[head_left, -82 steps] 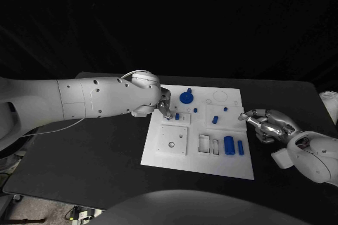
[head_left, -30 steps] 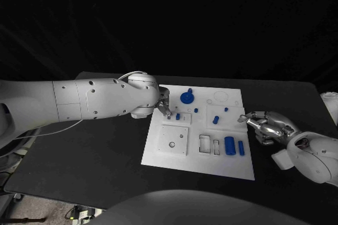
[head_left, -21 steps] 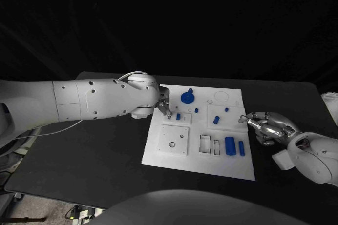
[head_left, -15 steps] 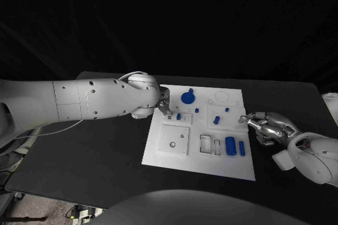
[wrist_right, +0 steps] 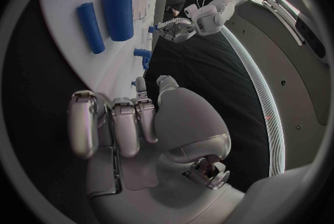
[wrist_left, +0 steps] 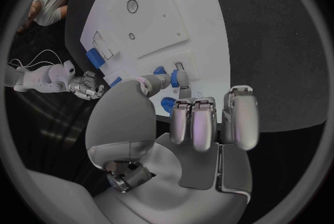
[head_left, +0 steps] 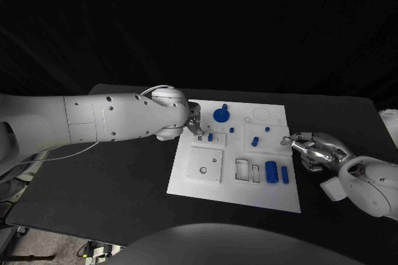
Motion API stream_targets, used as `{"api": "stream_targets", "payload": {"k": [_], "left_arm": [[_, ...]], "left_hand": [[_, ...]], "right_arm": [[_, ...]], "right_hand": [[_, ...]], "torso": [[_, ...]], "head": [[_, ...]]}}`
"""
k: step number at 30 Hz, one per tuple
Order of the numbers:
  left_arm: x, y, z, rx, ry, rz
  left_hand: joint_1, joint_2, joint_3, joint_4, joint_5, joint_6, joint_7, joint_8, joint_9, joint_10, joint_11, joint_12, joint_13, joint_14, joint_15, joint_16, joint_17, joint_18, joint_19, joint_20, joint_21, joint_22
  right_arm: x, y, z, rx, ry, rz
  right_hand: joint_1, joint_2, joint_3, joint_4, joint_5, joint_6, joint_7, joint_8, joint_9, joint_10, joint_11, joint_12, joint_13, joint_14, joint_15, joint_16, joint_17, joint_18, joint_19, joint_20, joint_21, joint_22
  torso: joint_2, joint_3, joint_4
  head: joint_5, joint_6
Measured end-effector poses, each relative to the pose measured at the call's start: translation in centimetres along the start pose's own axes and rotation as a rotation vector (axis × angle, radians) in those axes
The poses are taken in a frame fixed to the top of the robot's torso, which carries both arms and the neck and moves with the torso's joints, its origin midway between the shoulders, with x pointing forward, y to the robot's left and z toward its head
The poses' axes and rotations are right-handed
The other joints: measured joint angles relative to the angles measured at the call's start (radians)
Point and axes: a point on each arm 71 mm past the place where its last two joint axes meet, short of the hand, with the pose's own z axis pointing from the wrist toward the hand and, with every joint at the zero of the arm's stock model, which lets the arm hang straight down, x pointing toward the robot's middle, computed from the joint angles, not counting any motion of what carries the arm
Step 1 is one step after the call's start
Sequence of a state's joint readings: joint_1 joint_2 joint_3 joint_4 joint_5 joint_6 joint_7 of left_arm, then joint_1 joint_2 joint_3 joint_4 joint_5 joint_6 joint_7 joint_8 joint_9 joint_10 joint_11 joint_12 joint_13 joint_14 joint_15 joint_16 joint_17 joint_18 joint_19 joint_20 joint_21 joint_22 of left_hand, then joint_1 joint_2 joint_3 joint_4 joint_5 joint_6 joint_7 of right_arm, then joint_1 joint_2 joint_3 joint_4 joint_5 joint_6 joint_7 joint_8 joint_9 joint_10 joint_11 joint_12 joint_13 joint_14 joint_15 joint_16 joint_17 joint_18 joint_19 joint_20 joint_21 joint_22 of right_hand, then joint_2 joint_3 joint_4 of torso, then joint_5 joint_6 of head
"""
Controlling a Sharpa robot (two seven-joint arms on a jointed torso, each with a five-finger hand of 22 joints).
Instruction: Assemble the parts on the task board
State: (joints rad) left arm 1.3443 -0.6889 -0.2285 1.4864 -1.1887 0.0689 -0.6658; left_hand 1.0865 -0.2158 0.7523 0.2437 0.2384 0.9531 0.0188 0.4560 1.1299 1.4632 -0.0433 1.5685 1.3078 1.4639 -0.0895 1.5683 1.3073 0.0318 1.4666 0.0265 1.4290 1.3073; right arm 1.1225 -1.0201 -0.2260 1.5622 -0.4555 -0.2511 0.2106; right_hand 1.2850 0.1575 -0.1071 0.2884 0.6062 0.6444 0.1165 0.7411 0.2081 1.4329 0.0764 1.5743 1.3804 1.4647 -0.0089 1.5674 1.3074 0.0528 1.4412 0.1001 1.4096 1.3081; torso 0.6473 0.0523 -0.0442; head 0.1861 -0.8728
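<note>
Black table (head_left: 99,184), left robot hand (head_left: 194,127) fingertips above task board (head_left: 236,187).

The right hand (head_left: 313,150) has edged slightly lower.

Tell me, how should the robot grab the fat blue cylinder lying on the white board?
Probably from above, round its middle. The fat blue cylinder lies flat on the task board, so its curved sides face outward. Fingers could close on those two long sides, though a thinner blue cylinder lies close beside it. The right hand hangs nearest, just off the board's edge.
</note>
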Motion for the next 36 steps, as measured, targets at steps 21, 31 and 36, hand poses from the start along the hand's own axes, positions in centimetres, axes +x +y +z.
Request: {"api": "stream_targets", "payload": {"k": [21, 31, 36], "left_arm": [[0.76, 0.01, 0.42, -0.008, 0.009, -0.006], [0.77, 0.08, 0.44, -0.011, 0.009, -0.006], [0.77, 0.12, 0.45, -0.012, 0.009, -0.007]], "left_hand": [[0.0, 0.0, 0.0, 0.0, 0.003, -0.001, 0.002, -0.004, -0.001, 0.0, 0.0, 0.0, 0.0, 0.0, 0.0, 0.0, 0.001, 0.0, 0.0, 0.0, 0.0, 0.0], [0.0, 0.0, -0.001, 0.0, 0.003, -0.001, 0.002, -0.004, -0.001, 0.0, 0.0, 0.0, 0.0, 0.0, 0.0, 0.0, 0.001, 0.0, 0.0, 0.0, 0.0, 0.0], [0.0, 0.0, -0.001, 0.0, 0.003, -0.001, 0.002, -0.004, -0.002, 0.0, 0.0, 0.0, 0.0, 0.0, 0.0, 0.0, 0.001, 0.0, 0.0, 0.0, 0.0, 0.0]], "right_arm": [[-0.09, -0.07, -0.09, 0.001, -0.002, 0.0], [-0.07, -0.09, -0.08, 0.001, -0.001, 0.0], [-0.09, -0.11, -0.1, 0.002, -0.001, 0.0]], "right_hand": [[0.0, 0.0, 0.0, 0.0, 0.0, 0.0, 0.0, 0.0, 0.0, 0.0, 0.0, 0.0, 0.0, 0.0, 0.0, 0.0, 0.0, 0.0, 0.0, 0.0, 0.0, 0.0], [0.0, 0.0, 0.0, 0.0, 0.0, 0.0, 0.0, 0.0, 0.0, 0.0, 0.0, 0.001, 0.0, 0.0, 0.0, 0.0, 0.001, 0.0, 0.0, 0.0, 0.0, 0.0], [0.0, 0.0, 0.0, 0.0, 0.0, 0.0, 0.0, 0.0, 0.0, 0.0, 0.0, 0.001, 0.0, 0.0, 0.0, 0.0, 0.001, 0.0, 0.0, 0.0, 0.0, 0.0]], "torso": [[0.0, 0.0006, -0.0004], [0.0, 0.0002, -0.0002], [0.0, 0.0002, -0.0004]], "head": [[-0.002, 0.0], [0.0, 0.0], [0.001, 0.0]]}}
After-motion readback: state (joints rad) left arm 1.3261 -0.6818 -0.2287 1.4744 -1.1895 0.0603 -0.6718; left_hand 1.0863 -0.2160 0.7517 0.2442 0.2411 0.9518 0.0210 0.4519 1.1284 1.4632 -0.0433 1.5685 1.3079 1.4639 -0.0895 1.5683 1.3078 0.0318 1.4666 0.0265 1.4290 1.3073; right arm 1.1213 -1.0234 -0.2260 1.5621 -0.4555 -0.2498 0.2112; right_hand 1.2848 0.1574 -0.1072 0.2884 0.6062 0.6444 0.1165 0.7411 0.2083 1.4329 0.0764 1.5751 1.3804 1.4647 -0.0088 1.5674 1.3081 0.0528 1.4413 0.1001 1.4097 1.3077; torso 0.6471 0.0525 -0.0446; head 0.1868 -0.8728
